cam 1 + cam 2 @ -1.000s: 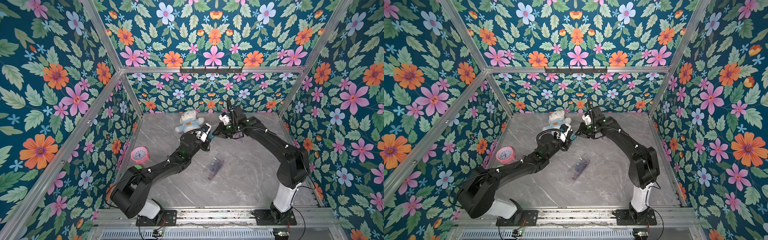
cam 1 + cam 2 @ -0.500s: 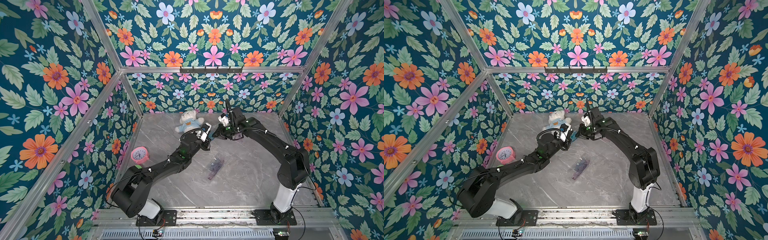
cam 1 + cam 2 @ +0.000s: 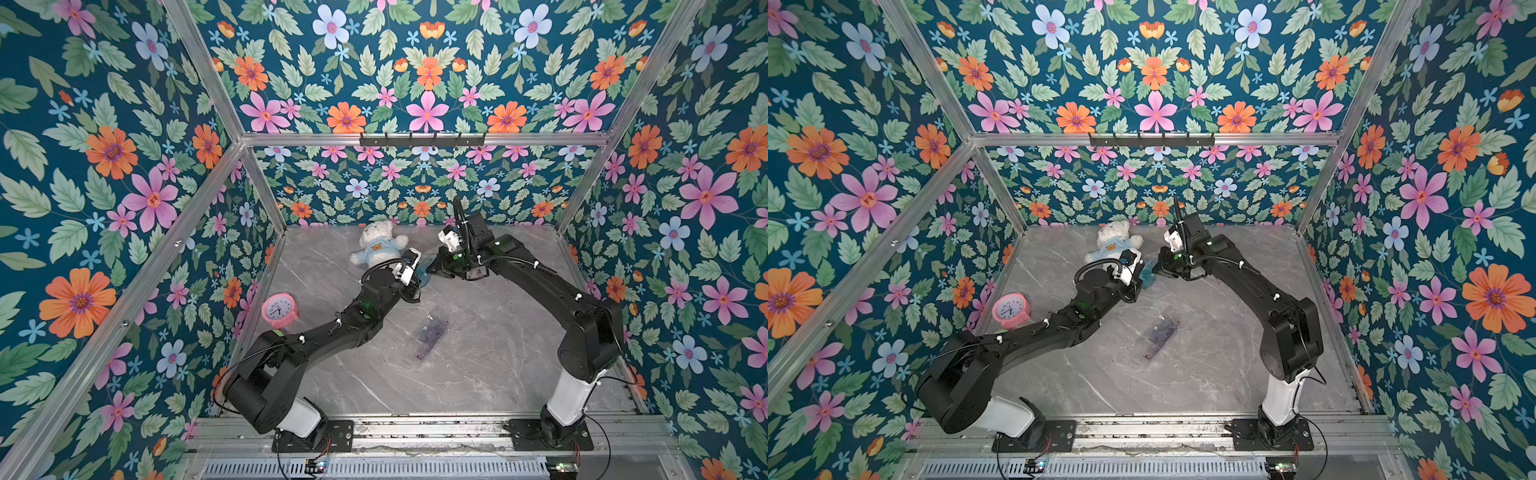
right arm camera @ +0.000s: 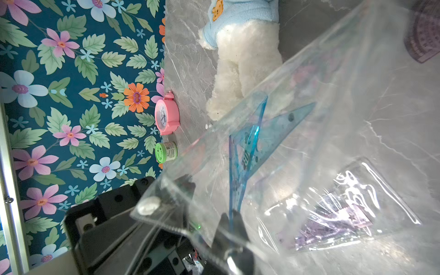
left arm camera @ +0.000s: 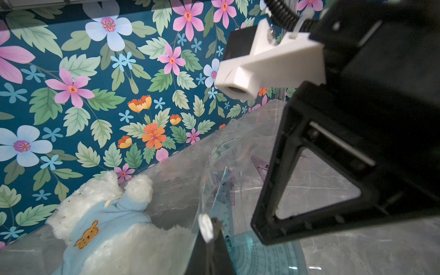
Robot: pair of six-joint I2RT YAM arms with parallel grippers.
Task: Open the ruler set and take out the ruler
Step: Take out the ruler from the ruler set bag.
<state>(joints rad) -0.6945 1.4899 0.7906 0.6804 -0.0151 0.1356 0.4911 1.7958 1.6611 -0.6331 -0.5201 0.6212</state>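
Note:
The ruler set (image 4: 333, 107) is a clear plastic pouch with a white snap (image 4: 148, 206), and it hangs in the air between both arms. My left gripper (image 5: 212, 228) is shut on the pouch's edge by the snap. Blue see-through rulers sit inside it: a set-square ruler (image 4: 245, 142) and a protractor (image 5: 262, 254). The right gripper (image 4: 232, 219) is shut on the protractor's edge at the pouch mouth. I cannot tell whether plastic lies between its pads and the ruler. In both top views the left gripper (image 3: 417, 276) and right gripper (image 3: 430, 270) nearly meet above the far middle of the table.
A white teddy bear (image 3: 378, 249) in a blue shirt lies just behind the grippers. A pink alarm clock (image 3: 279, 309) and a green-capped canister (image 4: 166, 152) stand by the left wall. Purple rulers (image 3: 432, 332) lie mid-table, and another purple piece (image 5: 262, 164) lies under the right arm.
The right gripper's jaws have closed from slightly apart onto the blue ruler, and it has shifted a little away from the left gripper. The left arm has held still.

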